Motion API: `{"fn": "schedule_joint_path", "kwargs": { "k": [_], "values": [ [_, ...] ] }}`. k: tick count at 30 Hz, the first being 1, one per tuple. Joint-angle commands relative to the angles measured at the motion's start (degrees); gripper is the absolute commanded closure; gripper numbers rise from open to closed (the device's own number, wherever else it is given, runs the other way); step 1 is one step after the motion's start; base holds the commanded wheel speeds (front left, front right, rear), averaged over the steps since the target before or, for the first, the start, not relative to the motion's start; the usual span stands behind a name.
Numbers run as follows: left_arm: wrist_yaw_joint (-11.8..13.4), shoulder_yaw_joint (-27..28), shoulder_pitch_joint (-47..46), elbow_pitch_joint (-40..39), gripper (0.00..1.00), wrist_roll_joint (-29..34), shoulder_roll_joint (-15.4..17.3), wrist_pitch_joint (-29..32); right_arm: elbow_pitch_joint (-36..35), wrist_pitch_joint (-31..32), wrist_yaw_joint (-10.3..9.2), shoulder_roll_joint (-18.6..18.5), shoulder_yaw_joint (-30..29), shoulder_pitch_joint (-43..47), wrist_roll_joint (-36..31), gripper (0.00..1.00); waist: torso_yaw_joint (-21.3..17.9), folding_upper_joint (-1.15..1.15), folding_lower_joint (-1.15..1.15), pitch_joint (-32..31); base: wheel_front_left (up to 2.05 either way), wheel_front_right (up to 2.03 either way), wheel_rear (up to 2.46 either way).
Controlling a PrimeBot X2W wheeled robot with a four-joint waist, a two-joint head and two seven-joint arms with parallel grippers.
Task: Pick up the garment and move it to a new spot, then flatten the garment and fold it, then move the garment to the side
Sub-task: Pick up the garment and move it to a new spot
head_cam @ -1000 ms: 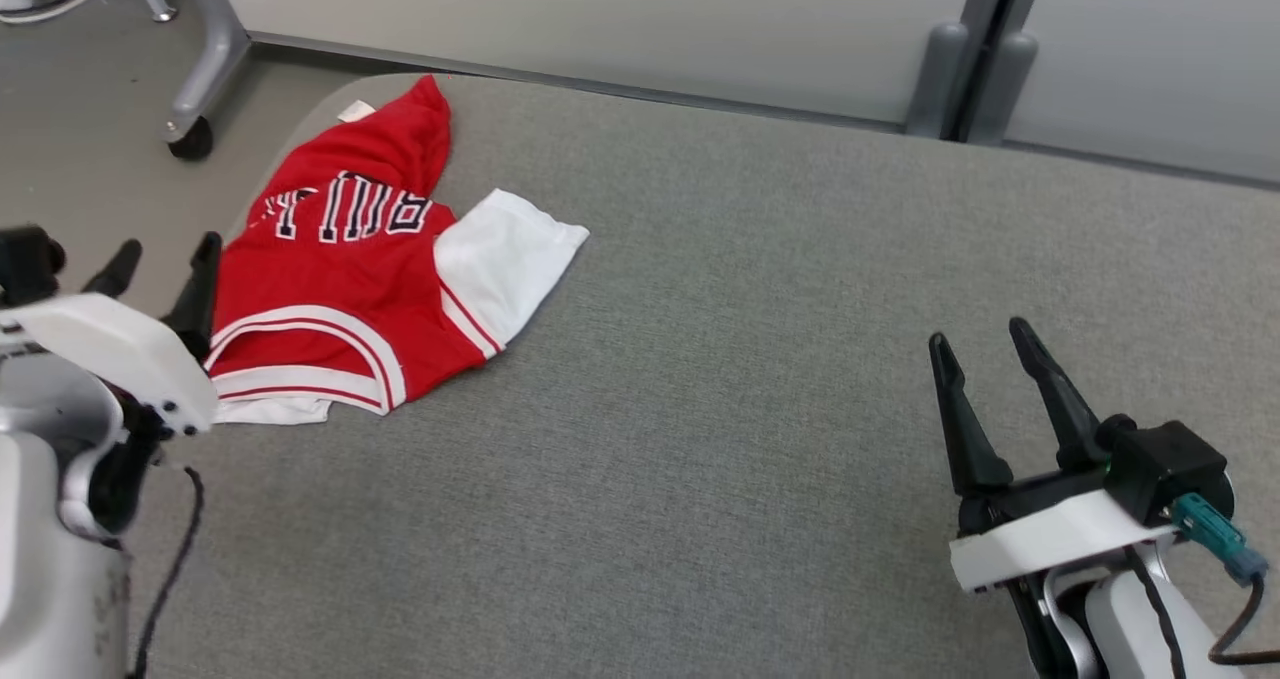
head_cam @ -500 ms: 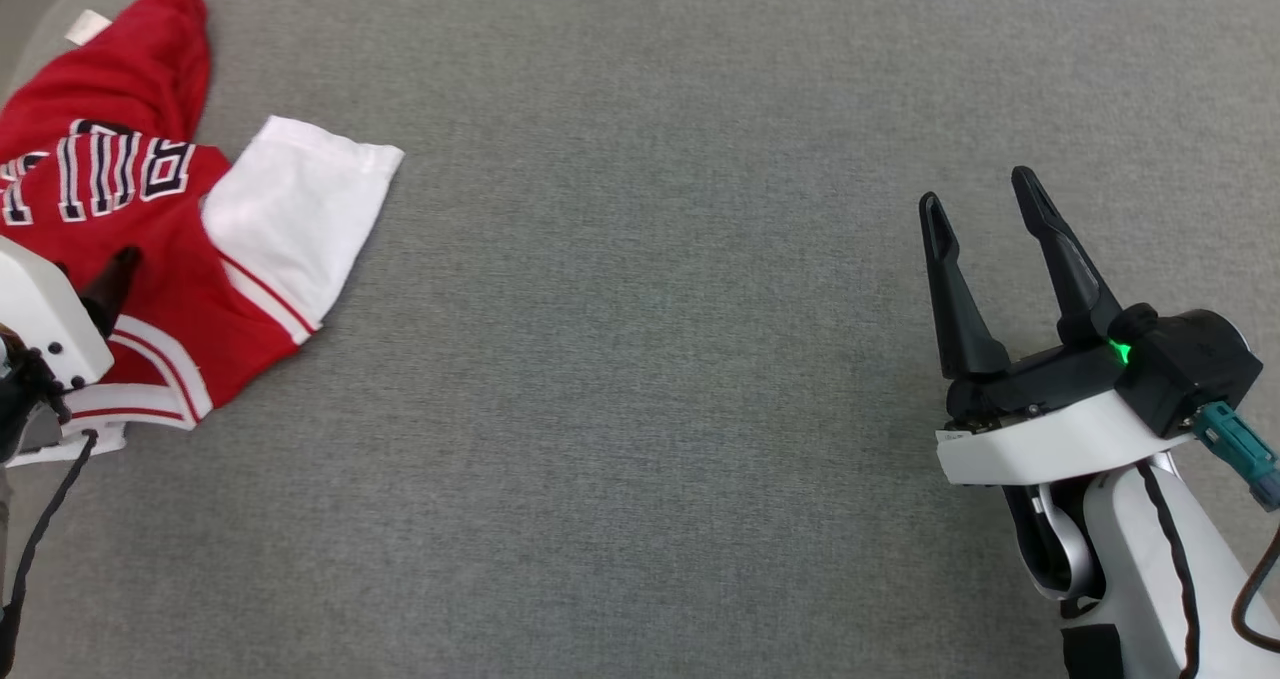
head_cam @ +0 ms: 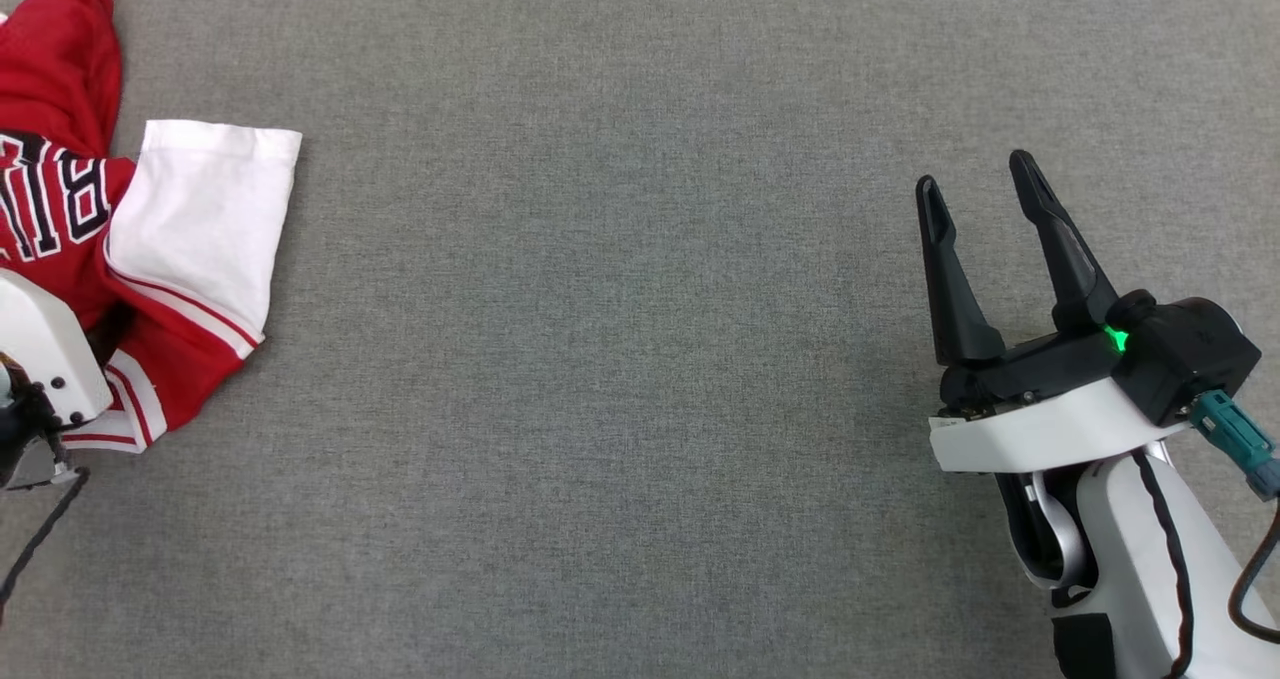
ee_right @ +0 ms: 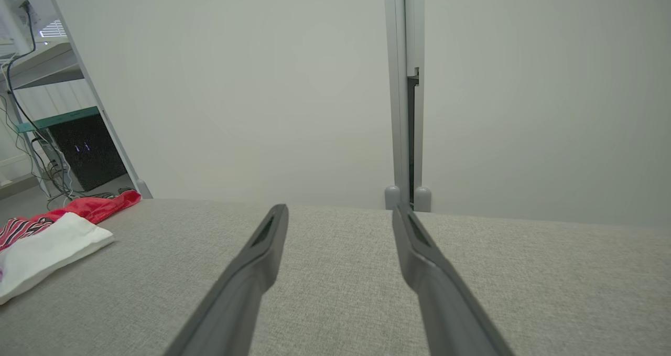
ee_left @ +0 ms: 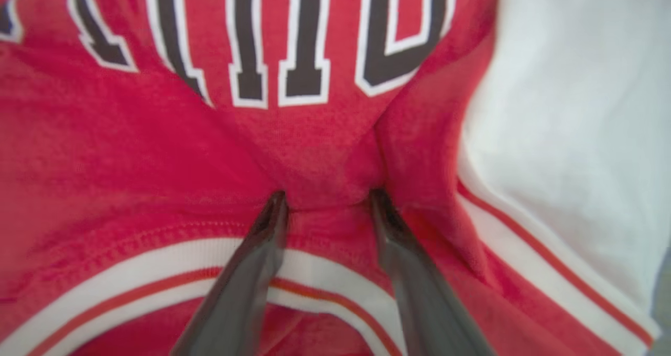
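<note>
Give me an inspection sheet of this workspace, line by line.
Surface: grey fabric tabletop, flat.
Job's things: red and white jersey, crumpled at the robot's left, not folded.
Clutter: nothing seen.
Grippers: left gripper open, tips pressed into the jersey's red cloth; right gripper open, over bare tabletop.
Cables: black cable by the left arm; teal plug on the right wrist.
Surroundings: pale wall panels, grey post, shelving at far left.

Grey fabric tabletop (head_cam: 620, 359); pale wall panels (ee_right: 262, 83); dark box (ee_right: 86, 157).
</note>
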Motion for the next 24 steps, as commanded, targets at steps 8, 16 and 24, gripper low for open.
{"fn": "schedule_joint_path", "kwargs": {
  "k": [8, 16, 24],
  "values": [
    [-0.35, -7.42, 0.42, -2.91, 1.00, -0.46, 2.65, -6.00, 1.23, -0.28, -0.01, 0.55, 0.54, 1.16, 1.05, 0.00, 0.12, 0.00, 0.00, -5.54, 0.00, 0.00, 0.00],
    [-0.29, -13.09, -2.42, -8.90, 1.00, -0.63, 7.26, -9.83, 2.56, -0.28, -0.01, 1.38, 0.46, 4.24, 2.71, 0.00, -1.33, 0.00, 0.00, -13.22, 0.00, 0.00, 0.00],
    [-0.29, -17.58, -3.79, -18.86, 1.00, -1.06, 9.89, -10.52, 2.90, -0.28, -0.01, 1.76, -0.55, 7.47, 3.63, 0.00, -3.62, 0.00, 0.00, -18.96, 0.00, 0.00, 0.00]
  ]
}}
